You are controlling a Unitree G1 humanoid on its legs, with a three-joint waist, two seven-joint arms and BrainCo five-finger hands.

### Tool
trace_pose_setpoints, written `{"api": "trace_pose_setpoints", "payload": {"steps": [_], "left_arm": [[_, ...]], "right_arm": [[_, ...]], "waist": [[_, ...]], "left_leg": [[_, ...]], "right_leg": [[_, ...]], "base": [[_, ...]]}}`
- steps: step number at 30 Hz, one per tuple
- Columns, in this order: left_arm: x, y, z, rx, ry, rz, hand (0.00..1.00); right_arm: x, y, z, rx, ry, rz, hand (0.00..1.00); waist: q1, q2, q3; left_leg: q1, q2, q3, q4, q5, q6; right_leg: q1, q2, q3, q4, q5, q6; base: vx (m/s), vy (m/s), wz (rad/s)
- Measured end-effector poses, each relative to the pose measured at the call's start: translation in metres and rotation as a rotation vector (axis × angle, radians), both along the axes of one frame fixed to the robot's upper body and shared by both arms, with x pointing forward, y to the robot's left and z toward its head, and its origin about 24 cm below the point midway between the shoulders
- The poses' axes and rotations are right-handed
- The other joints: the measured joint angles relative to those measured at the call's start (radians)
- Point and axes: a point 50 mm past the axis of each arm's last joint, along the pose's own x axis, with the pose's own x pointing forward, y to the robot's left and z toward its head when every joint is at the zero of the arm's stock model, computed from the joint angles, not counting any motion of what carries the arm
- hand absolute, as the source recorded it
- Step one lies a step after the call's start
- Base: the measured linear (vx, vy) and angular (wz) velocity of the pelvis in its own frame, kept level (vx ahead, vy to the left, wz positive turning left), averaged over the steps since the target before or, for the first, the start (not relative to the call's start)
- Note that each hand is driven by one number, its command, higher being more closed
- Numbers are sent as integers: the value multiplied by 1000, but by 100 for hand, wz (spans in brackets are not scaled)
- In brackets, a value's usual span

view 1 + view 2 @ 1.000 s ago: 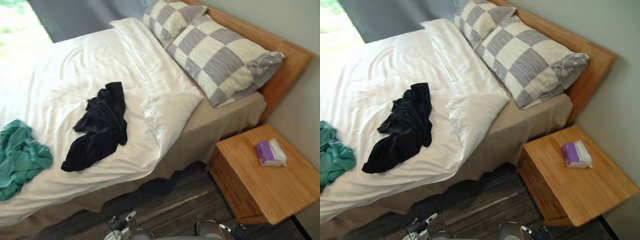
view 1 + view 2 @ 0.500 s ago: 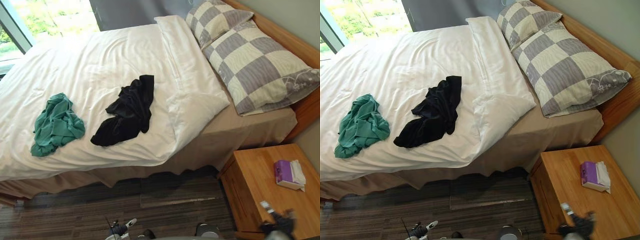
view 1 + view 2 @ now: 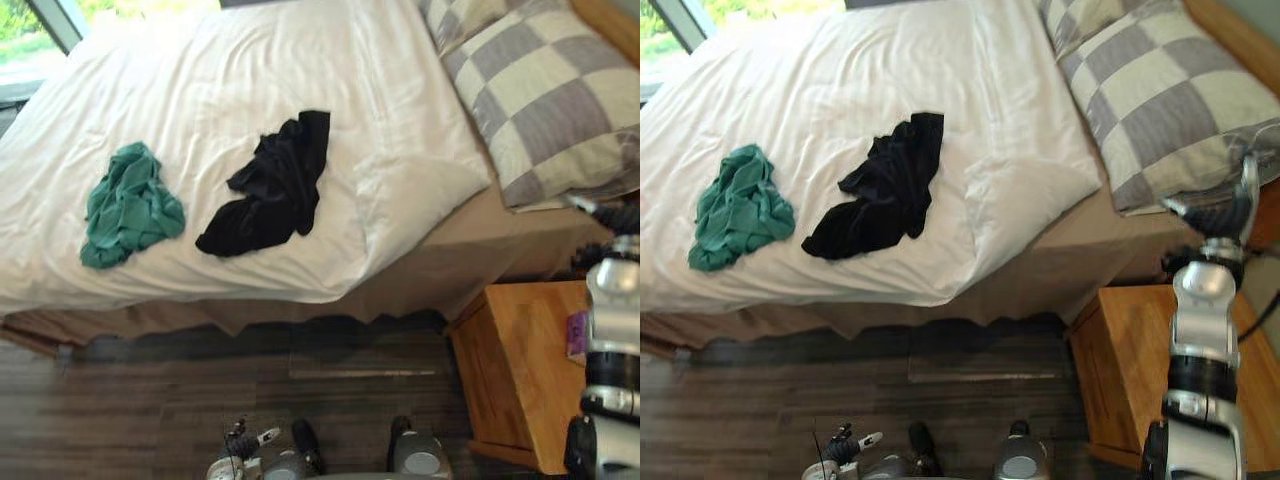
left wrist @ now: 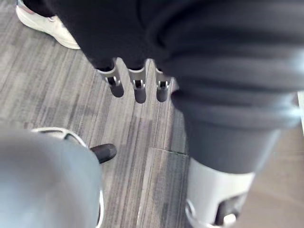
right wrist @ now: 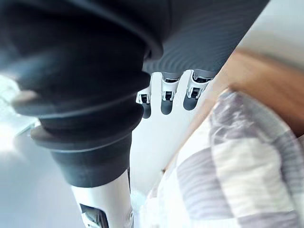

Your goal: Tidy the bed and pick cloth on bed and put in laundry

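Since a moment ago my head has tipped down, so the whole scene has slid in view while the things lie as they did. What has truly moved is my right arm, which has come up at the right.

The bed [image 3: 200, 70] spans the far half of the scene. Its white duvet [image 3: 380, 110] is smooth except at the near-right corner, which is turned back off the tan sheet. The floor [image 3: 150, 380] along the bed's near edge gives me open room to step. Two checked pillows [image 3: 550, 100] lie at the far right, and the wooden nightstand [image 3: 520, 370] stands near right, close beside my raised arm.

The black cloth [image 3: 270, 185] lies mid-bed toward the near edge. The green cloth [image 3: 130, 205] lies to its left, apart from it. Neither is held.

My right hand [image 3: 1215, 212] hovers by the pillow's near corner, fingers straight and empty. My left hand [image 4: 137, 88] hangs low over the floor, fingers loose, also empty.

I judge the step in hand is a reach for the black cloth, the closer of the two. To do it well I should swing the right arm left, clear of the nightstand's edge and the pillow. Then I should come down on the heap's thickest bunch and close on cloth alone, not on the duvet beneath.
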Motion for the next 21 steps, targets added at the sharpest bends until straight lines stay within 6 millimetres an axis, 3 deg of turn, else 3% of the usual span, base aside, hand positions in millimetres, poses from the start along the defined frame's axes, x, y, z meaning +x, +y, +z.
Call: {"api": "trace_pose_setpoints", "payload": {"steps": [3, 6, 11, 16, 21], "left_arm": [[2, 7, 2, 19, -10, -3, 0], [-4, 8, -1, 16, 11, 7, 0], [2, 7, 1, 1, -21, 30, 0], [22, 3, 8, -12, -99, 25, 0], [40, -2, 14, -24, -157, 6, 0]], "right_arm": [[10, 6, 59, -129, -92, 13, 0], [13, 9, 95, -192, -140, 11, 0], [26, 23, 119, -239, -126, 38, 0], [30, 39, 146, -295, -161, 68, 0], [35, 48, 147, -334, -136, 82, 0]], "waist": [[20, 23, 50], [26, 43, 90], [46, 64, 127], [56, 73, 182], [76, 77, 201]], "left_leg": [[-56, 11, -15, 0, 28, 7], [-108, 14, -42, 0, 52, 12], [-189, 15, -72, 0, 83, 9], [-267, 12, -88, 0, 107, 4], [-319, -2, -91, 0, 123, 5]], "right_leg": [[-59, 6, -8, 6, 19, -7], [-105, 3, -32, 23, 22, -8], [-181, 1, -54, 52, 24, -11], [-272, -15, -61, 105, 22, -16], [-353, -42, -58, 175, 2, -19]], "base": [[-96, -11, 11], [-77, -9, 23], [-61, -3, 17], [-45, -21, 11], [-41, -46, 7]]}}
